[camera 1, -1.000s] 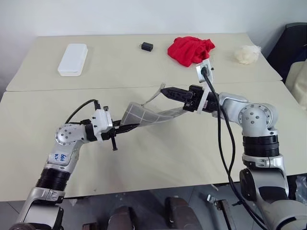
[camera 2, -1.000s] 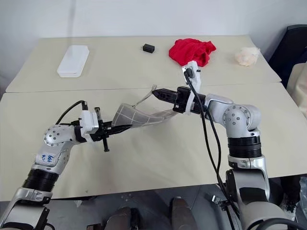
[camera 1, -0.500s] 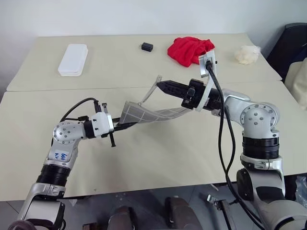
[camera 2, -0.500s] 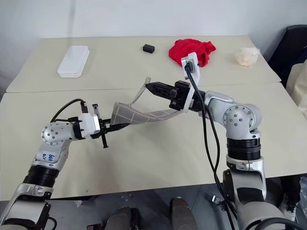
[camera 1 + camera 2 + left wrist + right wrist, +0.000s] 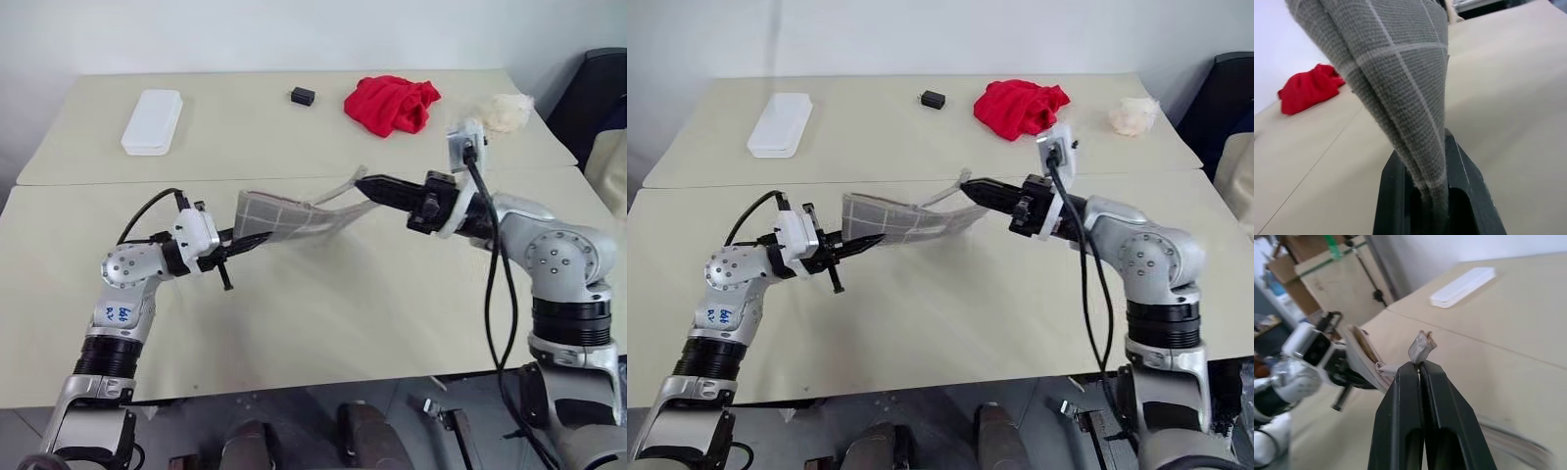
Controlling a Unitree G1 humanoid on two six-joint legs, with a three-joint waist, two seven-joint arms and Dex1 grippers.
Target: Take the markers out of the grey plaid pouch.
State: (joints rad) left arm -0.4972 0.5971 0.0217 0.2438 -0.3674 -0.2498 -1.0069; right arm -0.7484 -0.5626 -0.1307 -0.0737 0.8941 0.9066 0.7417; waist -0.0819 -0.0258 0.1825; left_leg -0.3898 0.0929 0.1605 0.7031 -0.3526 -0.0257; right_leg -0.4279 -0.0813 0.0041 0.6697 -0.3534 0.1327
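The grey plaid pouch [image 5: 284,215] hangs above the table, stretched between my two grippers. My left gripper [image 5: 235,238] is shut on its near left end; in the left wrist view the grid-lined fabric [image 5: 1400,73] rises out of the closed fingers [image 5: 1464,181]. On the opposite end, my right gripper [image 5: 361,183] is shut on the end of a thin strip that runs to the pouch's top edge. The markers are hidden.
A white hard case [image 5: 152,120] lies at the back left. A small black object [image 5: 302,95], a red cloth [image 5: 392,103] and a whitish crumpled lump [image 5: 505,111] lie along the back. A seam [image 5: 147,181] joins the two tables.
My right gripper has drawn back to the right with the strip's end and rolled a little, so the pouch now stretches flatter. The left gripper keeps its hold.
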